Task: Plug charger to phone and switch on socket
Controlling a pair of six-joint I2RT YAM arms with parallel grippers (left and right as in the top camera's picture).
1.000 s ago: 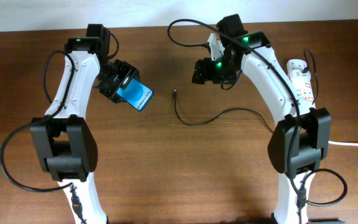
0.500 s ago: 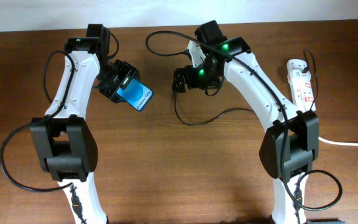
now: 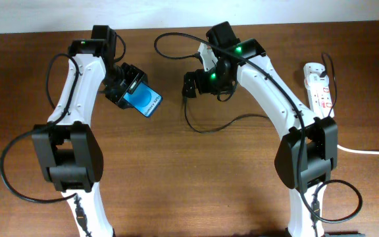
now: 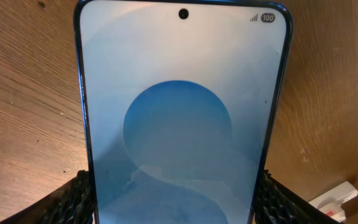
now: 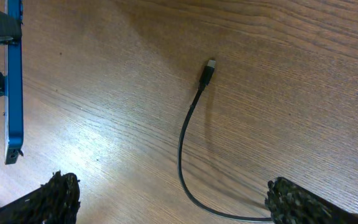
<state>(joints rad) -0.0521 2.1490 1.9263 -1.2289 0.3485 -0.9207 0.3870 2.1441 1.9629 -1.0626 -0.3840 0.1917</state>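
The phone (image 3: 143, 101), its blue screen lit, is held tilted above the table by my left gripper (image 3: 127, 88), which is shut on its long edges; it fills the left wrist view (image 4: 179, 106), jaws (image 4: 173, 202) on both sides. The charger, a thin black cable (image 3: 206, 129), lies curved on the table. Its plug tip (image 5: 211, 65) lies free on the wood. My right gripper (image 3: 189, 87) hovers over that tip, open and empty, with the cable (image 5: 181, 146) running between its fingers (image 5: 176, 199). The phone's edge (image 5: 13, 81) shows at the left. The socket (image 3: 320, 85) lies at the far right.
The socket's thick white cord (image 3: 374, 152) runs off the right edge. A robot cable loops above the table near the right arm (image 3: 166, 45). A white object with a red mark (image 4: 335, 200) shows at the lower right of the left wrist view.
My right arm swung left, bringing its open gripper over the charger's plug tip, then held still. The left gripper and phone have not moved.
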